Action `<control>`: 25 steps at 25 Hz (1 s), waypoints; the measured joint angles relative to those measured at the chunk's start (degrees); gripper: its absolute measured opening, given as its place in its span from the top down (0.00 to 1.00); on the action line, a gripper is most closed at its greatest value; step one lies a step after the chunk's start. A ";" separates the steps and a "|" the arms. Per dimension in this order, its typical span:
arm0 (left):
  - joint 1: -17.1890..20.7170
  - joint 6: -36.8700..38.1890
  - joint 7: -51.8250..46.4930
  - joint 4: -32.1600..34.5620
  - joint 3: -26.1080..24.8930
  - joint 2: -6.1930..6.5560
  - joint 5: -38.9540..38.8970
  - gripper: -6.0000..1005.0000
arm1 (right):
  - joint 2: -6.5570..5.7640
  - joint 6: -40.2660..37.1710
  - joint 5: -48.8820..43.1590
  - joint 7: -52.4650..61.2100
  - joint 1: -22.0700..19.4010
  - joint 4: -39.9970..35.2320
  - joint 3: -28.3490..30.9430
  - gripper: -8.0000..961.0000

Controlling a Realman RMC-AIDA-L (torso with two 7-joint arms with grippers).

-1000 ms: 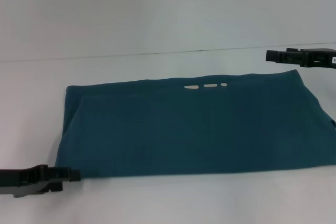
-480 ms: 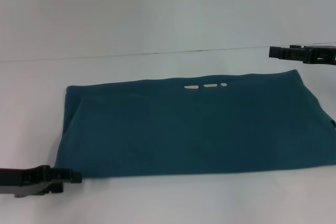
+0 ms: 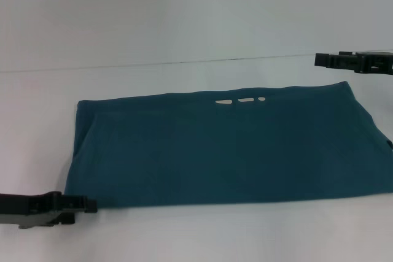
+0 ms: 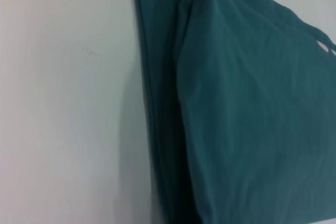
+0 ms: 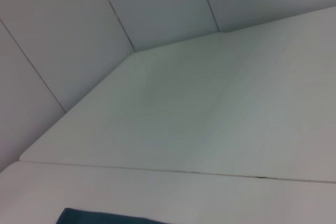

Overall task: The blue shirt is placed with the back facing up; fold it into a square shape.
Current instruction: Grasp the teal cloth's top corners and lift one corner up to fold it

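- Blue shirt [image 3: 227, 148] lies flat on the white table [image 3: 184, 41], filling the middle and right of the head view as a wide rectangle, its right end running out of the frame.
- 3 small white marks [image 3: 241, 100] sit in a row just inside its far edge, right of centre.
- At its left end a folded layer shows as a soft ridge; the left wrist view shows the blue shirt [image 4: 247, 108] there as 2 overlapping layers beside bare table [image 4: 63, 103].
- Left gripper [image 3: 83, 204] sits at the lower left of the head view, its tip at the shirt's near left corner, possibly touching the cloth; I cannot tell whether its fingers are parted or together.
- Right gripper [image 3: 325, 60] hangs at the right edge, above and clear of the shirt's far right corner; its fingers likewise cannot be made out.
- Right wrist view shows mostly table [image 5: 210, 108], with a corner of the blue shirt [image 5: 100, 217] at the bottom edge.
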 joint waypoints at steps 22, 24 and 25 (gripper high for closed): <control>-2.51 -4.01 -0.32 -1.70 0.58 0.94 1.16 0.31 | -0.17 0.00 0.09 0.31 0.03 0.00 0.19 0.08; -2.65 -4.06 -0.32 -1.70 0.49 1.01 1.16 0.31 | -0.17 0.00 0.09 0.30 0.03 0.00 0.19 0.08; -2.76 -4.06 -0.33 -1.70 0.49 1.01 1.16 0.31 | -0.17 0.00 0.09 0.30 0.04 0.00 0.19 0.08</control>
